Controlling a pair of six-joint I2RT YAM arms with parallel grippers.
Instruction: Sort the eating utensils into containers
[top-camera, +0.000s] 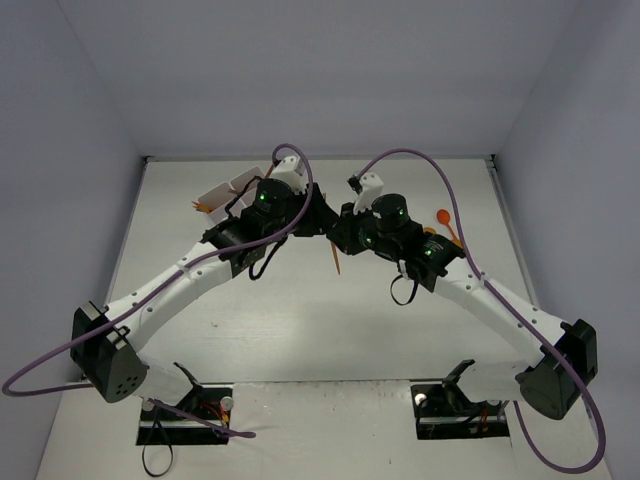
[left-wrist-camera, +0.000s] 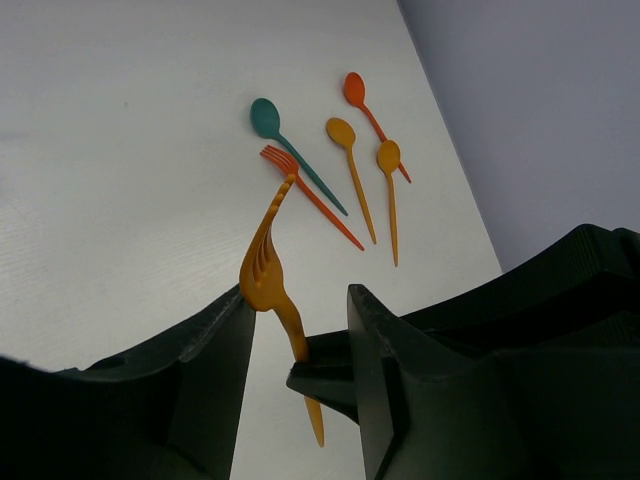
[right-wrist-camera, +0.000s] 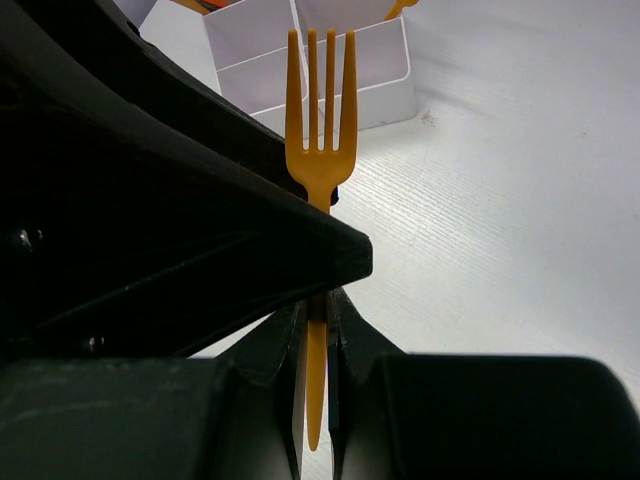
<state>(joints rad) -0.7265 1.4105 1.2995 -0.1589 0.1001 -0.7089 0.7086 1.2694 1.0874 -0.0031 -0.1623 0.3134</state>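
Fork (right-wrist-camera: 320, 168), thin orange plastic with four straight tines, clenched in right jaws; left jaws released around it.

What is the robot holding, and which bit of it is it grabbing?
The right tool pinches an orange fork by its handle, prongs pointing away. The left tool sits open around the fork and does not seem to squeeze it.

Orange fork (right-wrist-camera: 320, 130): smooth plastic, soft sheen.
Teal spoon (left-wrist-camera: 266, 117): smooth plastic, slightly glossy.
Tray (right-wrist-camera: 375, 70): white, smooth, plastic-looking, satin.
Table (right-wrist-camera: 500, 250): white, matt, fine linear grain like laminate.
Right gripper (right-wrist-camera: 318, 325): black, matt hard plastic, faintly textured.
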